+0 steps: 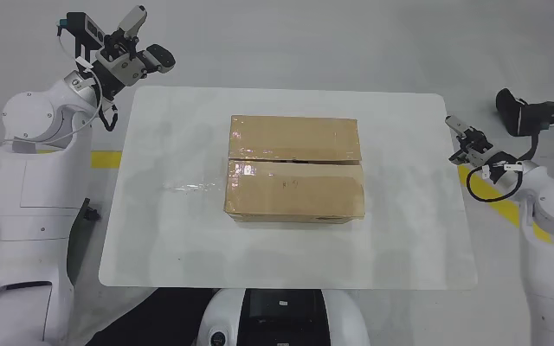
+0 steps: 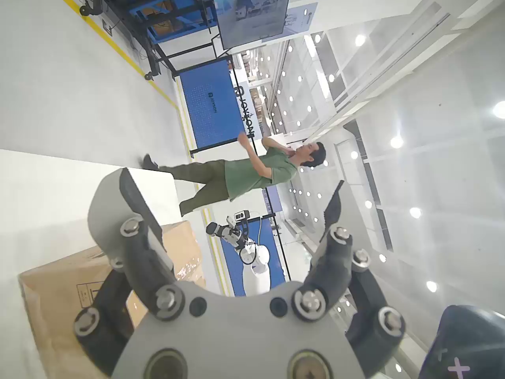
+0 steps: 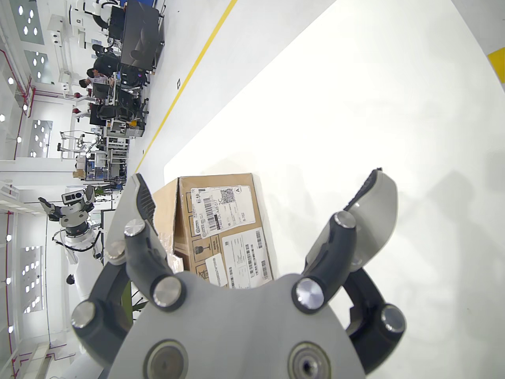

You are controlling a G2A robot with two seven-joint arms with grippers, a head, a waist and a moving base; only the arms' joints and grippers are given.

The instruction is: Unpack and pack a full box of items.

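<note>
A brown cardboard box (image 1: 294, 168) stands in the middle of the white table (image 1: 173, 242), its two top flaps folded down with a seam between them. My left gripper (image 1: 130, 43) hangs off the table's far left corner, open and empty; the left wrist view has the box (image 2: 59, 278) behind its spread fingers (image 2: 130, 207). My right gripper (image 1: 467, 143) is open beside the table's right edge. The right wrist view looks at the box's labelled end (image 3: 225, 230) between its parted fingers (image 3: 142, 203).
Clear tape (image 1: 195, 186) shines on the table just left of the box. Yellow floor lines (image 1: 108, 158) run past both sides of the table. Bare tabletop surrounds the box on all sides.
</note>
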